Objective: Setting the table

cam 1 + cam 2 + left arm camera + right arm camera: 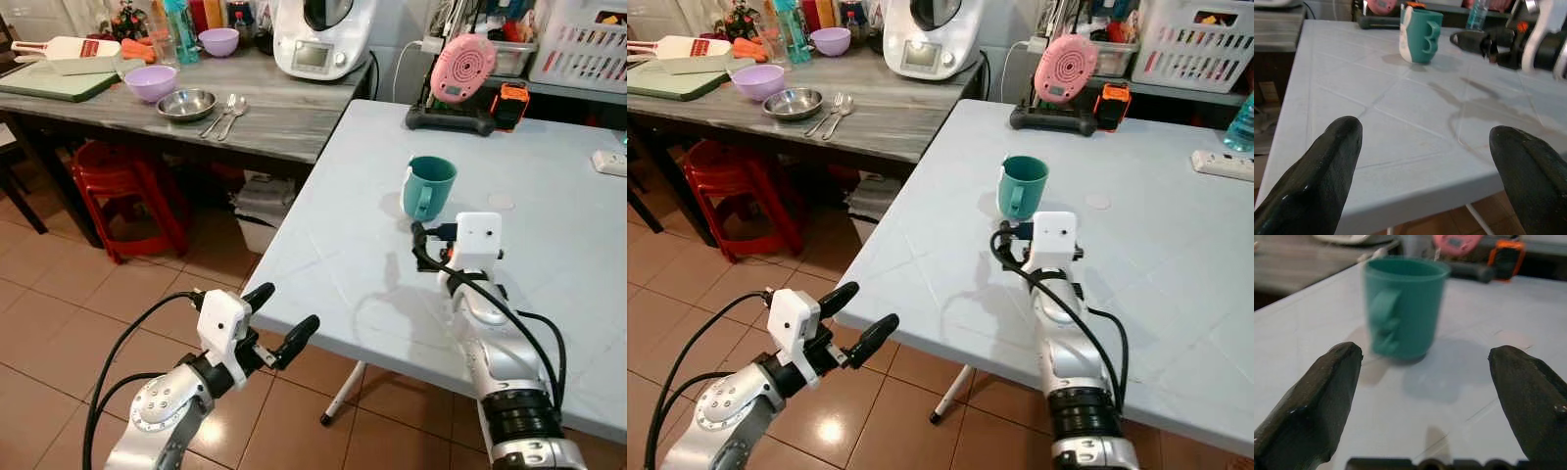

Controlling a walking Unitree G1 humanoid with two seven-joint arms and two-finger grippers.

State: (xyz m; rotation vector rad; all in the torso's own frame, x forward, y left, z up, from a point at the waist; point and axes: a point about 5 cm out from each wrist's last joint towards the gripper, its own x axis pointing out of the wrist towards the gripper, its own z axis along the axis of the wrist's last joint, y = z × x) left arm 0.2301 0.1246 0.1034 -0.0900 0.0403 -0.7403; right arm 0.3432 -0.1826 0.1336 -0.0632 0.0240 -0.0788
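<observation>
A teal mug [428, 187] is standing upright on the light blue table [549, 225], handle turned toward the robot, nothing touching it. The right gripper [1425, 396] is held over the tabletop just short of the mug, fingers spread wide with nothing between them; in the right wrist view the mug is seen ahead of the gap, slightly toward one finger, clear of both. The left gripper [282, 318] is held off the near corner of the table, above the tiled floor, also spread wide and carrying nothing.

Progress is judged as early. Only the mug is placed on the blue table. Whether it is in its final spot cannot be told.

What looks like the rest of the setting is parked on the grey wooden counter [284, 113] well apart from the mug: a steel bowl [186, 104], a fork and spoon [226, 115] just beside it, a purple bowl [151, 82] near a green cutting board [54, 80], and a second purple bowl [218, 41] further back. None of these is touched by either gripper.

Remaining, as a judgement: bowl and cutlery to be fetched from the counter and laid by the mug. A pink device on a black stand [462, 73] and an orange item [509, 104] are occupying the far end of the table.
</observation>
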